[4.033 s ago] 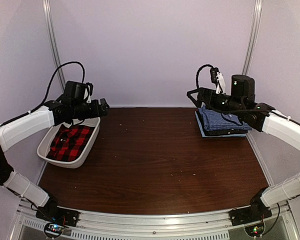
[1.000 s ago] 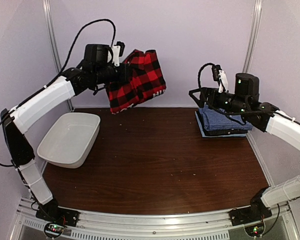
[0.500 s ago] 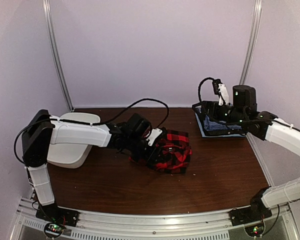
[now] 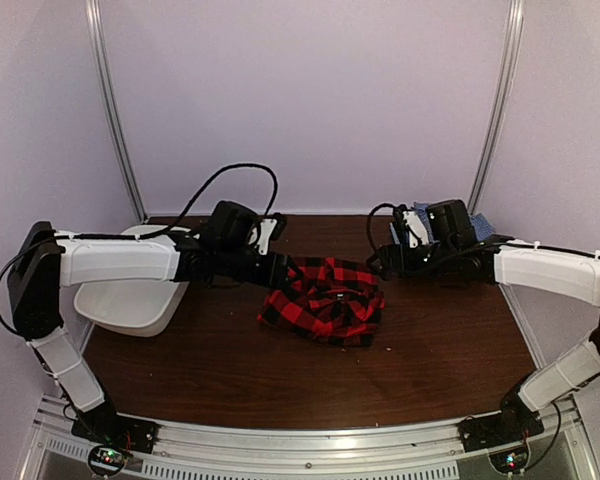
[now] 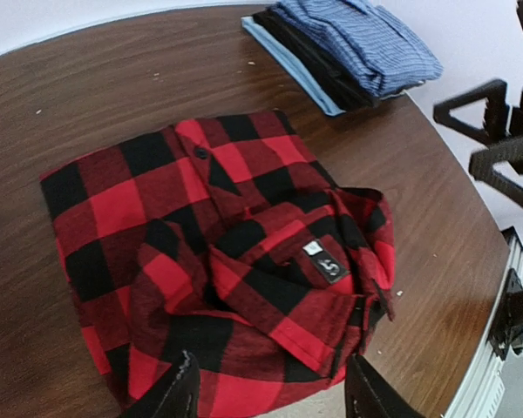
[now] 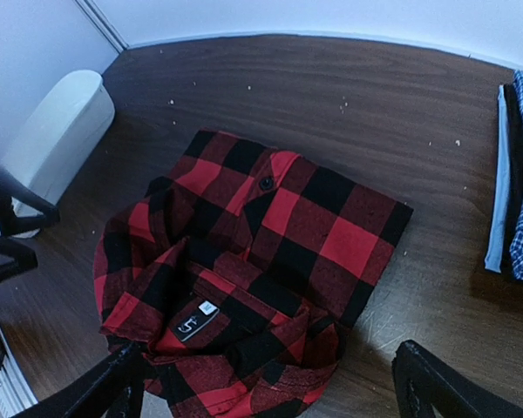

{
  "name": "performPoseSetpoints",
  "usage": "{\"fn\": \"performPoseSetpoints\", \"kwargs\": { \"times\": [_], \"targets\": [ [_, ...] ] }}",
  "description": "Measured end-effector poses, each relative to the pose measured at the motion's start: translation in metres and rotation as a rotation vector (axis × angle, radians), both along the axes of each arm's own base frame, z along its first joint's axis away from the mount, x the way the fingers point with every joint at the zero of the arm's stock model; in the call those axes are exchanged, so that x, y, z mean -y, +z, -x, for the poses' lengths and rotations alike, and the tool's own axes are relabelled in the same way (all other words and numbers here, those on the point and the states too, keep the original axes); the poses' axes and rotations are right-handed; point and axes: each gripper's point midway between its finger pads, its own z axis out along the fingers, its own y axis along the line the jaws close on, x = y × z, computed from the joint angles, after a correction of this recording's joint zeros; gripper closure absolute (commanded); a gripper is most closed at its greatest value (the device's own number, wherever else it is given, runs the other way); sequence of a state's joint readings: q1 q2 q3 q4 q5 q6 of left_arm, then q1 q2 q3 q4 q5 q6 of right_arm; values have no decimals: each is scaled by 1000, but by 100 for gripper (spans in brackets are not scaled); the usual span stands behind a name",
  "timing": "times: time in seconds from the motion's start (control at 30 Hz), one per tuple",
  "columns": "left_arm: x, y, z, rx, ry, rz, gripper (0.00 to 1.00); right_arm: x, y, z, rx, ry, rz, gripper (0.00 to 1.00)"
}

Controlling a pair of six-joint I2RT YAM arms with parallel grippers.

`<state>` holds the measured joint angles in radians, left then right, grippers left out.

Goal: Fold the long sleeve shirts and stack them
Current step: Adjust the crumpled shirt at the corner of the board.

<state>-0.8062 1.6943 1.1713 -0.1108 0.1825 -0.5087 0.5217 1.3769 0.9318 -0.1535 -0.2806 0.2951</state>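
Red plaid shirt (image 4: 325,300) mid-desk (image 4: 430,360), bunched, collar label up, long axis left-right. Left claw (image 4: 283,270) at its left end, jaws parted, gripping nothing. Right claw (image 4: 378,262) just off right end, jaws wide, empty. Blue check shirt (image 5: 357,43) folded, far right.

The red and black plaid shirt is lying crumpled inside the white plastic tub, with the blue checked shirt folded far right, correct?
Not inside it. The red-and-black plaid shirt lies crumpled on the dark wooden table, outside the white plastic tub, as the top external view shows.
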Motion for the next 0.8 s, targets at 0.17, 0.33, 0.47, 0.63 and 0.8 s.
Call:
{"fn": "performPoseSetpoints", "kwargs": {
  "times": [0.17,0.33,0.47,0.63,0.8],
  "targets": [
    [-22,-23,-19,-80,96,-30,34,-7,-46,3,-119,39,45,3],
    [-25,-48,-22,-140,120,-68,32,-9,-81,7,-211,60,81,17],
    [-21,-63,-27,-175,125,-92,32,-12,-92,11,-250,79,78,31],
    [-15,-73,-34,-196,130,-101,45,-16,-97,17,-274,109,66,53],
    [-11,-83,-36,-221,133,-106,90,-21,-104,30,-314,143,49,81]
  ]
}}
